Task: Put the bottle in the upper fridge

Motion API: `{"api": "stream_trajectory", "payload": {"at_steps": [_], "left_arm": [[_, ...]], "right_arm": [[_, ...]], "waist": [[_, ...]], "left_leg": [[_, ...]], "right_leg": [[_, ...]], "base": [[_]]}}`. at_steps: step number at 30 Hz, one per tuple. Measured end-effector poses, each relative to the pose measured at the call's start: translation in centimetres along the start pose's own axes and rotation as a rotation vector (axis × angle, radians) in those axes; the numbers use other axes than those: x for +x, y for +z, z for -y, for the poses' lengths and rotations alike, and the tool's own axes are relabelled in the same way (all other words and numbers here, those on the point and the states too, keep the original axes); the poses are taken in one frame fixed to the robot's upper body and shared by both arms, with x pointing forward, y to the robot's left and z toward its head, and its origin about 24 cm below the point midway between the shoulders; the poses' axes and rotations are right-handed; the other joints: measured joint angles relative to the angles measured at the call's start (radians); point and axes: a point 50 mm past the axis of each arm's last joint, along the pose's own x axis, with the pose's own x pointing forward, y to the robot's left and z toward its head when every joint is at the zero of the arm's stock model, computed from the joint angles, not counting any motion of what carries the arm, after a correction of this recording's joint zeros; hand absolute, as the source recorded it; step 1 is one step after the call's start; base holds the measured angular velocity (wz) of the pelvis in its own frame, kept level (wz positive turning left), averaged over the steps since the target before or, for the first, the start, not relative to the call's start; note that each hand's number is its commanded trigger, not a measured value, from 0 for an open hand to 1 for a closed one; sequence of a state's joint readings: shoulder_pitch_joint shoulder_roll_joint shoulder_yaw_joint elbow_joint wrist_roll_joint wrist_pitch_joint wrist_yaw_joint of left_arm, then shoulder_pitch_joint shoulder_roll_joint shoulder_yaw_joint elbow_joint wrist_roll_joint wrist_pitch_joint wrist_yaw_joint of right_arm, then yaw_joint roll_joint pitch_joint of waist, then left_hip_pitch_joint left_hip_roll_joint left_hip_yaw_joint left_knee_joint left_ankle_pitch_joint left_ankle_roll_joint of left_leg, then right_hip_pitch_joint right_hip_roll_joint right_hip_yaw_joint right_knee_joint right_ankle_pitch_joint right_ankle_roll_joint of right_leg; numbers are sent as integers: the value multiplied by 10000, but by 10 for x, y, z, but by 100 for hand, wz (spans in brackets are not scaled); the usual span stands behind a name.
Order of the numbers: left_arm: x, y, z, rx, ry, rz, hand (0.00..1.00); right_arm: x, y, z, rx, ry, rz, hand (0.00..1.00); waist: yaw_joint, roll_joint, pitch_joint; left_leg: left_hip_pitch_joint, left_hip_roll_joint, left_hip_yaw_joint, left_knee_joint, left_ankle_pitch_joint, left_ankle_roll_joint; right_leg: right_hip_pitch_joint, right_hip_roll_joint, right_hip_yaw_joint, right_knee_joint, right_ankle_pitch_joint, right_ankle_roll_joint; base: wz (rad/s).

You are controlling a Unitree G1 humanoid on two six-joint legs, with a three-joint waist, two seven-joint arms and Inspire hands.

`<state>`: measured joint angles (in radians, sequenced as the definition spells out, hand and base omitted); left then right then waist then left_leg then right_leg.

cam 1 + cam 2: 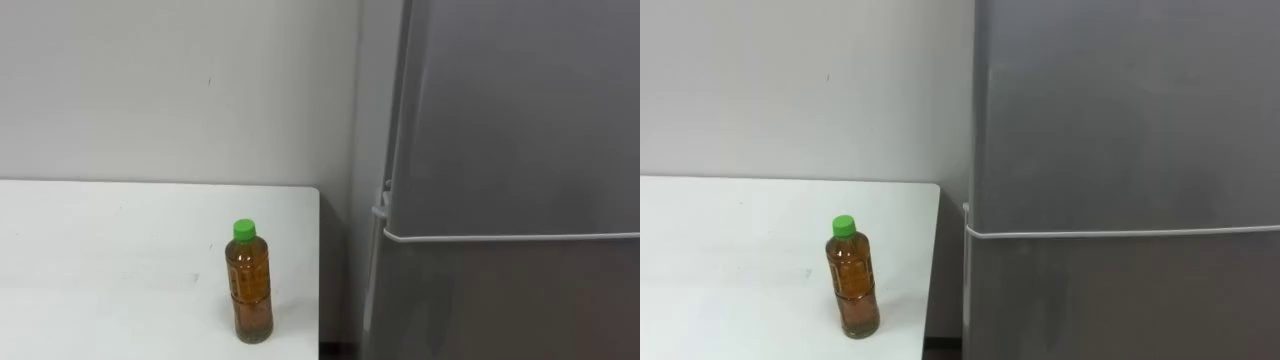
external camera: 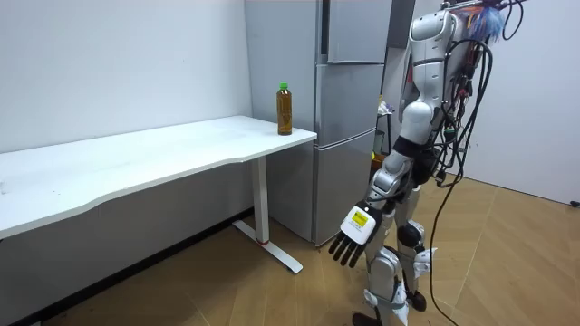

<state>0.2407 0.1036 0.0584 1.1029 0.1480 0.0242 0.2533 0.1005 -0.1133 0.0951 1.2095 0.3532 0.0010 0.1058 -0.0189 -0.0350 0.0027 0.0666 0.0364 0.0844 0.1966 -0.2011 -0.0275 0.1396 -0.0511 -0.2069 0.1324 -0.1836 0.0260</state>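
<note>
The left robot hand (image 2: 353,237) hangs low beside the robot's thigh on a lowered arm, with its fingers straight and a little spread, pointing down toward the wooden floor (image 2: 272,294) and holding nothing. The robot stands upright on that floor, in front of the fridge (image 1: 500,150) and turned toward it, well apart from both the fridge and the desk (image 1: 100,260). The bottle (image 1: 250,285) stands upright on the white desk, near its right edge and toward the near right corner, touched by nothing. It is a clear plastic bottle filled with brown drink and closed by a green cap (image 1: 243,230). The grey fridge stands just to the right of the desk, with a narrow dark gap between them, and reaches well above the desk top. Two horizontal seams split its front into an upper door, a middle door and a lower door, and all are shut. A plain light wall (image 1: 180,90) runs behind the desk on the far side and meets the fridge's left side.
</note>
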Motion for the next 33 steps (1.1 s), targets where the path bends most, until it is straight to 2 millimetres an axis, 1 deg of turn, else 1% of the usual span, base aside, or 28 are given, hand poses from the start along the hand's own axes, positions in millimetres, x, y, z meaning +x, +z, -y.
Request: {"api": "stream_trajectory", "payload": {"at_steps": [10, 17, 22, 24, 27, 30, 33], "left_arm": [[1, 2, 0, -88, -76, 21, 0], [1, -1, 1, -780, -249, -448, 0], [-1, -13, 0, -2600, -258, -1113, 0], [-1, -16, 0, -3752, -190, -1401, 0], [-2, -19, 0, -5010, -103, -1707, 0], [-1, -16, -1, -5374, -75, -1656, 0], [0, -15, -2, -6147, -26, -1782, 0]], "right_arm": [[0, 0, 0, 7, 12, 0, 0], [0, 0, 1, 59, 33, -7, 0], [0, 0, 1, 136, 19, -20, 0], [0, -1, 2, 280, -24, -40, 0], [-1, -5, 4, 566, -96, -134, 0], [-2, -10, 6, 845, -149, -236, 0], [-2, -10, 7, 938, -162, -248, 0]], "waist": [[9, 44, -24], [-13, 99, -29], [18, 88, -37], [17, 101, -43], [70, 134, -53], [220, 159, -61], [257, 207, -52]], "left_leg": [[-6, 0, 11, -3, 0, 0], [-30, 1, 12, -4, 0, 0], [-22, -5, 11, -69, 1, 1], [-40, -8, 12, -64, 1, 1], [-17, -8, 13, -52, 1, 1], [-10, -7, 21, -45, 1, 1], [-1, -8, 13, -17, 0, 2]], "right_leg": [[-10, 0, 11, -1, 0, 0], [-42, 1, -44, 1, 0, 0], [-57, -8, -57, -21, 0, 0], [-74, -11, -59, -35, 0, 0], [-75, -11, -52, -34, 0, 0], [-75, -12, -36, -31, 0, 0], [-73, -17, -43, -1, -1, 0]], "base": [[0], [0], [0], [0], [0], [0], [0]]}}
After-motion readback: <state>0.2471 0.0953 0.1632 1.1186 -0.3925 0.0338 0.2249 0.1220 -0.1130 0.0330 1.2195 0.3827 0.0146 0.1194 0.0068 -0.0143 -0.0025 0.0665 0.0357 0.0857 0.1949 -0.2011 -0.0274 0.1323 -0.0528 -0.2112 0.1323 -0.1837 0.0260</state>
